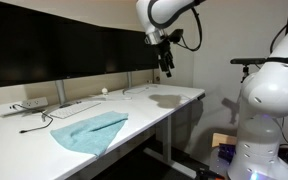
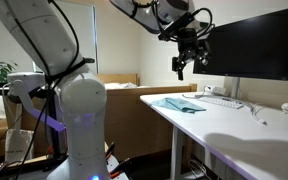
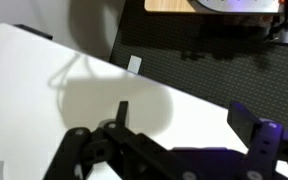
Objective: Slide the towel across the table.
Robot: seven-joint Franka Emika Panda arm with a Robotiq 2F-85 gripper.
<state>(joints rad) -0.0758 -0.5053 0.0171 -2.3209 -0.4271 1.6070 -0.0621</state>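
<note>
On the tabletop [image 1: 154, 100] in an exterior view, we see the towel [image 1: 89, 130] lying flat by the edge away from the monitors [image 1: 64, 45]. The gripper [image 1: 166, 68] hangs in the air above one end of the tabletop, well apart from the towel.

In an exterior view, the towel [image 2: 179, 103] lies by the tabletop's [image 2: 244, 135] edge, and the gripper [image 2: 188, 65] is up high, not touching it.

In the wrist view, we see the gripper [image 3: 181, 108] with its fingers [image 3: 246, 122] spread wide and nothing between them. The white tabletop [image 3: 34, 90] is below.
</note>
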